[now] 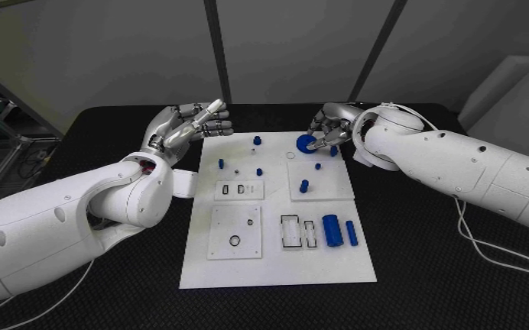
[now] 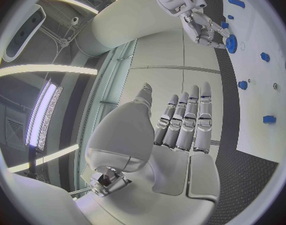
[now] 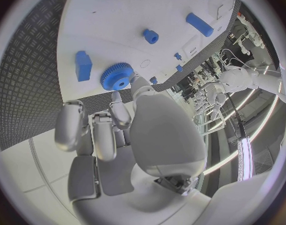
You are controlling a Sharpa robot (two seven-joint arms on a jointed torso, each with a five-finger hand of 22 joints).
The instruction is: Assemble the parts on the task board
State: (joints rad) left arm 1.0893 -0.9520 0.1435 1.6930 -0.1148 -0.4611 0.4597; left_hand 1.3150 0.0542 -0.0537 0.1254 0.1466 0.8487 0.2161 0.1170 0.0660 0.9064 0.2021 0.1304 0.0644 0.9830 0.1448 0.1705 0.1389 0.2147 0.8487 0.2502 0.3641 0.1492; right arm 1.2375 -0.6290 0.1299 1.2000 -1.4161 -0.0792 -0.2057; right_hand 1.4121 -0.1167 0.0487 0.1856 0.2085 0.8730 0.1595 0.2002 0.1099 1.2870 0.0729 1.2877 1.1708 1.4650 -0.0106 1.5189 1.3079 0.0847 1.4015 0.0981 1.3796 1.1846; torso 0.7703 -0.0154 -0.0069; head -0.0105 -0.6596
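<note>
On the black table (image 1: 441, 269), the right hand (image 1: 331, 127) reaches for a blue gear (image 1: 306, 143) near the task board's (image 1: 276, 269) far edge. The left hand (image 1: 193, 127) (fingers apart, empty) waits beside the board, farther from the gear.

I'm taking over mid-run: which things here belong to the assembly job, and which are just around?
Job:
task board
blue gear, at the right hand's fingers
two blue cylinders lying on the board
small blue pegs standing in the board
left hand, holding nothing

Just around:
black table
white cable
</note>
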